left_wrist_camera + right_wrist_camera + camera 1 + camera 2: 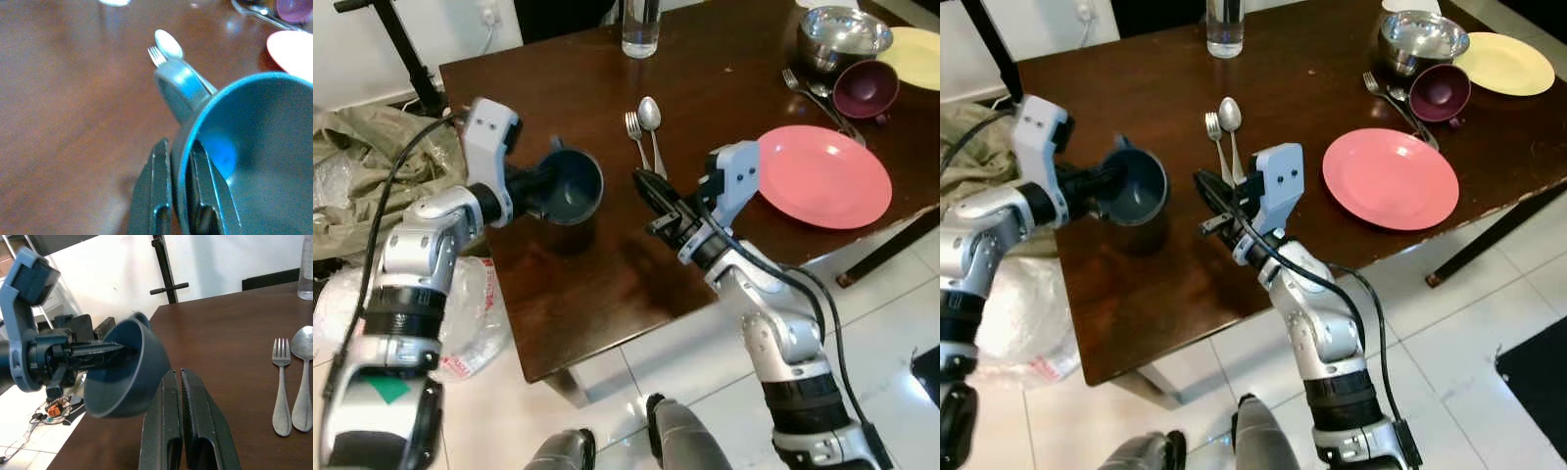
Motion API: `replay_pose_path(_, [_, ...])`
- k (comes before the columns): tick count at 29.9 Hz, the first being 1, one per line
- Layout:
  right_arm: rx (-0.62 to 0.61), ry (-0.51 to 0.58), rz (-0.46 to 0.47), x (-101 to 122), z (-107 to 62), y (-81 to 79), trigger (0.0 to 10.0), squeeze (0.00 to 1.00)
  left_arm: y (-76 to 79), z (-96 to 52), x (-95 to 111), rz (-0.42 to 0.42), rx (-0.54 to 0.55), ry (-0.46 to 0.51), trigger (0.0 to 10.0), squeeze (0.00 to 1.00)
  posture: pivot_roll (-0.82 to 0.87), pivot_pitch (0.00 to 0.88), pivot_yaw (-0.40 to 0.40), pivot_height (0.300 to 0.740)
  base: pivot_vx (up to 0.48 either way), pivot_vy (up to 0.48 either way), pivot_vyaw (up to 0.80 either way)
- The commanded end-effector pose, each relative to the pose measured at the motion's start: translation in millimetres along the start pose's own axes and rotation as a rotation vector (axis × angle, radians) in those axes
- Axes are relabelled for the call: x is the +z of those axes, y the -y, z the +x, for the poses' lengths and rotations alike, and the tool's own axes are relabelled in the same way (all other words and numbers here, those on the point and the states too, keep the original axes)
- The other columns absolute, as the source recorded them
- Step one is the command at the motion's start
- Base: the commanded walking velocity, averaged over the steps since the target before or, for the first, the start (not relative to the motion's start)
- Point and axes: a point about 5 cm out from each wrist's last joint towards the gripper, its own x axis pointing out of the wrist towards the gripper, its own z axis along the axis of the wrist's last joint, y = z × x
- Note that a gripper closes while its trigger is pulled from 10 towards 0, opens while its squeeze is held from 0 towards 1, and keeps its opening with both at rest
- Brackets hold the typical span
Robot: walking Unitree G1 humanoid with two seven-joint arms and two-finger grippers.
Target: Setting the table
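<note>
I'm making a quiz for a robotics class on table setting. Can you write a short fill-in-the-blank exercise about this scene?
1. The left tool grips the dark blue cup by its ____, holding it tilted above the dark wooden table.
2. The silver fork lies beside a silver ____.
3. The fingers of the right tool are ____ and hold nothing.
4. The round plate nearest the right tool is ____ in colour.

Missing words: rim; spoon; shut; pink
</note>
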Motion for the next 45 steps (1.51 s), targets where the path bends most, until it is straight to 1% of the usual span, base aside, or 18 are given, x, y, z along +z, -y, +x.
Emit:
replay_pose_path(1, [-0.097, 0.027, -0.024, 3, -5.1, 7.0, 10.0, 0.00, 7.7, -13.2, 8, 0.000, 0.087, 0.088, 10.0, 0.00, -0.09, 0.085, 0.037, 0.740, 0.000, 0.000, 0.00])
replay_pose_path(2, [-0.146, 0.049, -0.033, 7, -7.8, 9.9, 10.0, 0.00, 18.2, -22.2, 8, -0.020, 0.122, 0.121, 10.0, 0.00, -0.09, 0.080, 0.037, 0.740, 0.000, 0.000, 0.00])
replay_pose_path(3, [-0.146, 0.049, -0.033, 7, -7.8, 9.9, 10.0, 0.00, 18.2, -22.2, 8, -0.020, 0.122, 0.121, 10.0, 0.00, -0.09, 0.080, 0.037, 0.740, 0.000, 0.000, 0.00])
replay_pose_path(5, [-0.187, 0.072, -0.044, 12, -11.6, 12.1, 10.0, 0.00, 31.0, -32.4, 5, -0.046, 0.154, 0.128, 10.0, 0.00, -0.09, 0.073, 0.033, 0.740, 0.000, 0.000, 0.00])
replay_pose_path(6, [-0.187, 0.072, -0.044, 12, -11.6, 12.1, 10.0, 0.00, 31.0, -32.4, 5, -0.046, 0.154, 0.128, 10.0, 0.00, -0.09, 0.073, 0.033, 0.740, 0.000, 0.000, 0.00])
replay_pose_path(7, [-0.224, 0.091, -0.040, 15, -15.9, 14.2, 10.0, 0.00, 38.6, -39.5, 2, -0.046, 0.188, 0.127, 10.0, 0.00, -0.08, 0.068, 0.031, 0.740, 0.000, 0.000, 0.00])
replay_pose_path(9, [-0.236, 0.097, -0.038, 16, -17.1, 14.9, 10.0, 0.00, 40.4, -41.7, 2, -0.047, 0.200, 0.130, 10.0, 0.00, -0.08, 0.068, 0.031, 0.740, 0.000, 0.000, 0.00])
replay_pose_path(12, [-0.260, 0.099, -0.040, 15, -19.1, 17.9, 10.0, 0.00, 41.4, -44.9, 1, -0.065, 0.241, 0.129, 10.0, 0.00, -0.08, 0.062, 0.031, 0.740, 0.000, 0.000, 0.00])
replay_pose_path(14, [-0.297, 0.102, -0.040, 15, -19.9, 23.5, 10.0, 0.00, 41.7, -46.4, -3, -0.036, 0.306, 0.121, 10.0, 0.00, -0.08, 0.055, 0.032, 0.740, 0.000, 0.000, 0.00])
replay_pose_path(15, [-0.297, 0.102, -0.040, 15, -19.9, 23.5, 10.0, 0.00, 41.7, -46.4, -3, -0.036, 0.306, 0.121, 10.0, 0.00, -0.08, 0.055, 0.032, 0.740, 0.000, 0.000, 0.00])
replay_pose_path(17, [-0.316, 0.104, -0.043, 15, -19.6, 26.3, 10.0, 0.00, 42.5, -46.6, -5, -0.023, 0.342, 0.118, 10.0, 0.00, -0.08, 0.055, 0.031, 0.740, 0.000, 0.000, 0.00])
replay_pose_path(22, [-0.324, 0.103, -0.047, 15, -19.3, 27.9, 10.0, 0.00, 43.9, -46.0, -5, -0.023, 0.358, 0.126, 10.0, 0.00, -0.09, 0.055, 0.028, 0.740, 0.000, 0.000, 0.00])
replay_pose_path(29, [-0.328, 0.094, -0.049, 14, -20.6, 28.6, 10.0, 0.00, 43.7, -44.6, -6, -0.014, 0.391, 0.112, 10.0, 0.00, -0.09, 0.054, 0.027, 0.740, 0.000, 0.000, 0.00])
replay_pose_path(34, [-0.327, 0.088, -0.048, 12, -20.7, 27.9, 10.0, 0.00, 45.7, -44.7, -7, 0.008, 0.399, 0.104, 10.0, 0.00, -0.09, 0.056, 0.029, 0.740, -0.351, 0.000, 0.00])
replay_pose_path(45, [-0.327, 0.084, -0.046, 11, -20.3, 27.3, 10.0, 0.00, 44.5, -45.2, -7, -0.003, 0.407, 0.103, 10.0, 0.00, -0.09, 0.059, 0.031, 0.740, -0.359, 0.000, 0.00])
